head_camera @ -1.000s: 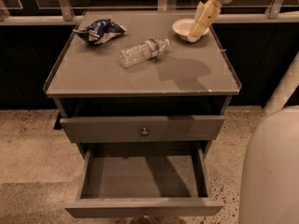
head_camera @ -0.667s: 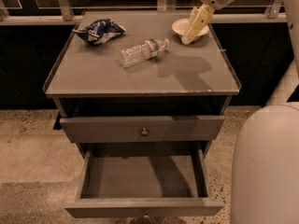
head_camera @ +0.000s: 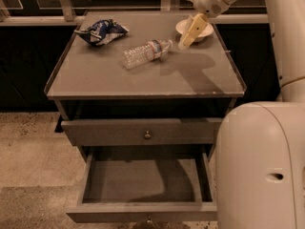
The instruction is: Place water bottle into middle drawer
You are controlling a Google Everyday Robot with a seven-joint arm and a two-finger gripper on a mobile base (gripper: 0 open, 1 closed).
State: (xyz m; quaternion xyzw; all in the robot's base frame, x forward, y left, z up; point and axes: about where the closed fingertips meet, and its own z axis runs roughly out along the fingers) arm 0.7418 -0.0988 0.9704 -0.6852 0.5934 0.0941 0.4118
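The water bottle (head_camera: 144, 53) lies on its side on the grey cabinet top (head_camera: 143, 78), cap pointing right. My gripper (head_camera: 187, 38) hangs over the back right of the top, just right of the bottle's cap and a little above it, holding nothing that I can see. The middle drawer (head_camera: 90, 185) is pulled open below, and its shallow grey tray has nothing in it. Its flat front (head_camera: 119, 213) faces the camera.
A blue-and-white snack bag (head_camera: 101, 31) lies at the back left of the top. A white bowl (head_camera: 204, 30) sits at the back right, behind the gripper. A shut drawer front with a brass knob (head_camera: 147, 135) is above the open drawer. My white arm (head_camera: 259, 166) fills the lower right.
The gripper has moved left and lower, from over the white bowl toward the bottle's cap end. The bottle, bag and drawers have not moved.
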